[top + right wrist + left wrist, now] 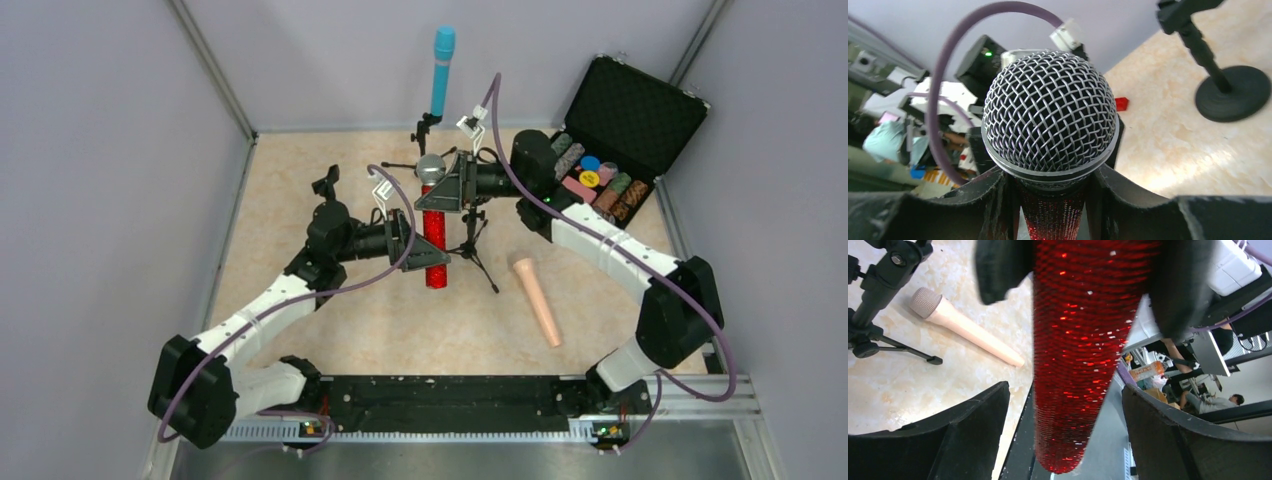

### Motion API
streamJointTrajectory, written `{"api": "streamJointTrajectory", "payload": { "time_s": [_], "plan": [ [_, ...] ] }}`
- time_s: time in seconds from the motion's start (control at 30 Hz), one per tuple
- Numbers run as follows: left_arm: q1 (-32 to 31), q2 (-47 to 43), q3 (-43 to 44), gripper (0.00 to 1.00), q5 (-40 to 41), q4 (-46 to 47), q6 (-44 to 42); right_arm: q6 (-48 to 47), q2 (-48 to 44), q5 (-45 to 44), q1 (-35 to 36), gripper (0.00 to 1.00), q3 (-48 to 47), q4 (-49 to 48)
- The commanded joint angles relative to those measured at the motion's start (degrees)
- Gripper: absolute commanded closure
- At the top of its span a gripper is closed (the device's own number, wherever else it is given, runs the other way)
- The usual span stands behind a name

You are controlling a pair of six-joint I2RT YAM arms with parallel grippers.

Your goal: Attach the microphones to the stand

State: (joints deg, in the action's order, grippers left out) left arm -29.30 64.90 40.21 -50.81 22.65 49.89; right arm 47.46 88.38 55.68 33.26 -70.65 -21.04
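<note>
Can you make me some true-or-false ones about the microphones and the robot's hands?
1. The teal-blue microphone stands upright in a stand. True.
2. The peach microphone is in a stand too. False: it lies flat on the table.
3. The right gripper is shut on the red microphone just under its mesh head. True.
4. The left gripper squeezes the red microphone. False: its fingers stand open on either side.
5. The black case is closed. False: its lid is open.

Quick count: three stick mics, namely one glittery red mic with silver mesh head (435, 245), one teal-blue mic (441, 70) and one pale peach mic (537, 300). Also two black tripod stands (872, 297), one black round-base stand (1233, 92) and one open black case (640, 100).
</note>
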Motion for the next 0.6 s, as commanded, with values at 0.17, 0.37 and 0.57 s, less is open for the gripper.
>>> {"api": "streamJointTrajectory", "payload": {
  "time_s": [0.17,0.37,0.57],
  "plan": [
    [0.92,-3.95,-2.79,0.09,9.66,-0.56,-0.65,-11.34,-6.11,-11.13,-1.48,1.00,-1.96,13.02],
    [1.21,-9.16,-3.95,0.08,17.82,-7.14,-4.69,-13.55,-8.11,-15.17,-3.51,1.00,-0.23,17.07],
    [1.18,-14.92,-1.70,0.08,27.22,-18.38,-12.22,-18.89,-10.94,-20.15,-4.33,1.00,0.45,21.73]
  ]
}}
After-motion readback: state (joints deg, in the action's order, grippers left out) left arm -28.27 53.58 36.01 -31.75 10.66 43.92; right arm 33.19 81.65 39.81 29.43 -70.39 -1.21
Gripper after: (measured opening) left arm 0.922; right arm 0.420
